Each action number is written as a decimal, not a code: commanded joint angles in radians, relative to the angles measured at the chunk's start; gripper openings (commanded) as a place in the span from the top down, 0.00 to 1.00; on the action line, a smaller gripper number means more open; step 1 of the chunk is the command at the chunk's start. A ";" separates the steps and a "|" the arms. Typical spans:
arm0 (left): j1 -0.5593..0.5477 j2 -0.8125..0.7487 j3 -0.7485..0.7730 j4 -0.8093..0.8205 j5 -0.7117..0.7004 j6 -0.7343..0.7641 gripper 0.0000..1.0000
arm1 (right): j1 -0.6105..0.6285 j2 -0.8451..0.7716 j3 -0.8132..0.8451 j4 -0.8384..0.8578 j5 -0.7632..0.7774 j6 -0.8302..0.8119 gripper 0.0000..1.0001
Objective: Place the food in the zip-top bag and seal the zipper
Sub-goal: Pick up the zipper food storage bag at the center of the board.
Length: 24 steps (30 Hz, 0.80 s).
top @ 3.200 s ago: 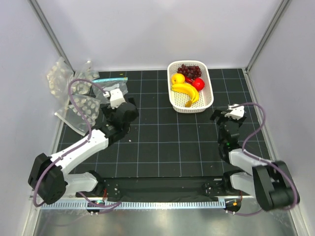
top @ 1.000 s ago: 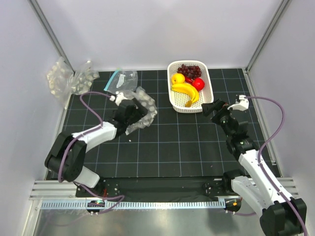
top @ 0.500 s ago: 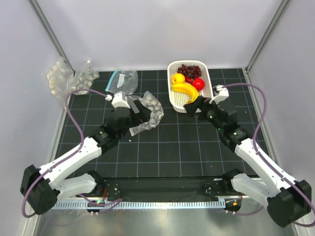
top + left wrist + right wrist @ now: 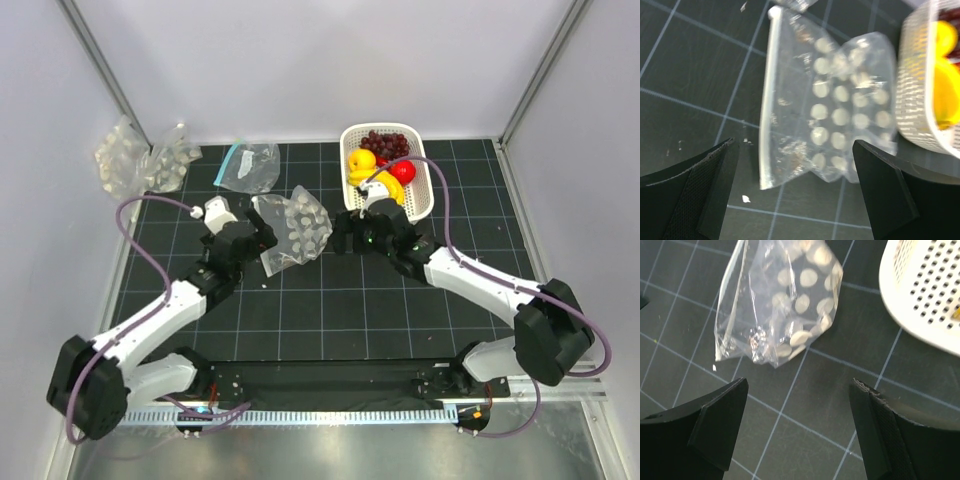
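Note:
The zip-top bag [image 4: 290, 232], a clear crinkly pouch with pale dots, lies loose on the black mat left of the basket. Its pale zipper [image 4: 769, 100] runs along the edge nearest my left gripper [image 4: 262, 238]. That gripper is open and just short of the bag [image 4: 835, 115], touching nothing. My right gripper [image 4: 345, 236] is open on the bag's other side, a little back from it [image 4: 785, 305]. The food sits in the white basket [image 4: 428, 200]: banana [image 4: 360, 178], yellow fruit [image 4: 361, 159], red fruit [image 4: 403, 170], grapes [image 4: 385, 143]. The chili is hidden.
A clear bag with a teal strip [image 4: 248, 165] lies at the back of the mat. Bumpy clear packs [image 4: 140, 160] are piled in the back left corner. The basket's wall [image 4: 925, 295] stands close on the right gripper's right side.
My left gripper opened and let go of the bag, which now lies on the mat. The right arm swung left from the basket's front to the bag's right side.

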 commanded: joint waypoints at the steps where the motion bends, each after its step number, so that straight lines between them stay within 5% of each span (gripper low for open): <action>1: 0.073 0.110 0.045 -0.013 0.059 -0.057 0.00 | 0.018 -0.031 -0.035 0.090 -0.041 0.022 0.12; 10: 0.231 0.279 0.033 0.079 0.330 -0.111 0.06 | 0.029 -0.227 -0.135 0.079 0.042 -0.019 0.16; 24: 0.303 0.532 0.053 0.274 0.625 -0.183 0.41 | 0.029 -0.298 -0.141 0.060 0.088 -0.034 0.24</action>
